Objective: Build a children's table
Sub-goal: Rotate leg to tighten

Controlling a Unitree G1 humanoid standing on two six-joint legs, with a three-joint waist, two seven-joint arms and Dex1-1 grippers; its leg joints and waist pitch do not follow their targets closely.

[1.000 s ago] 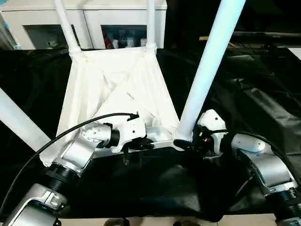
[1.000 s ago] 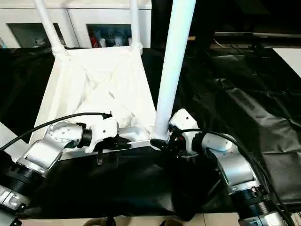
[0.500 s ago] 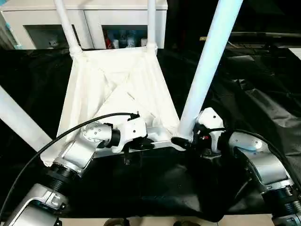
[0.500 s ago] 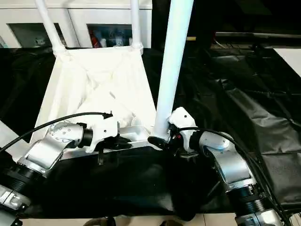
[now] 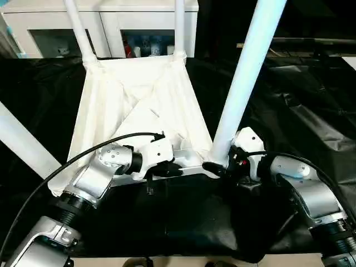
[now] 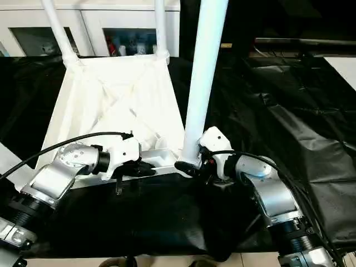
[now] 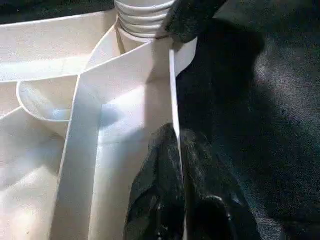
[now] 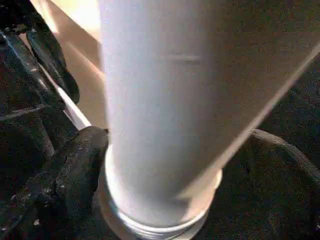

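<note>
- The white tabletop (image 5: 139,105) lay upside down on the black sheet (image 5: 300,111) covering the surface, its ribbed, X-braced underside facing up.
- 4 white legs showed. 2 far legs, the far left leg (image 5: 78,30) and the far right leg (image 5: 179,28), stood upright in the far corner sockets. The near right leg (image 5: 245,72) stood in the near right corner socket, leaning slightly to the right. The near left leg (image 5: 22,142) crossed the left edge of the head views on a slant; its lower end was hidden behind the left arm.
- The left gripper (image 7: 177,165) had its jaws closed on the thin near rim of the tabletop, 1 black finger on each side of the rim wall, as the left wrist view showed. It gripped between the 2 near corners, closer to the right one.
- The right gripper (image 6: 192,165) sat at the base of the near right leg, jaws spread wide around its flared, ringed end (image 8: 155,220). 1 black finger (image 8: 65,175) lay against the flare; whether the jaws pressed the leg could not be told.
- A white cabinet (image 5: 111,28) stood beyond the surface, behind the far legs.
</note>
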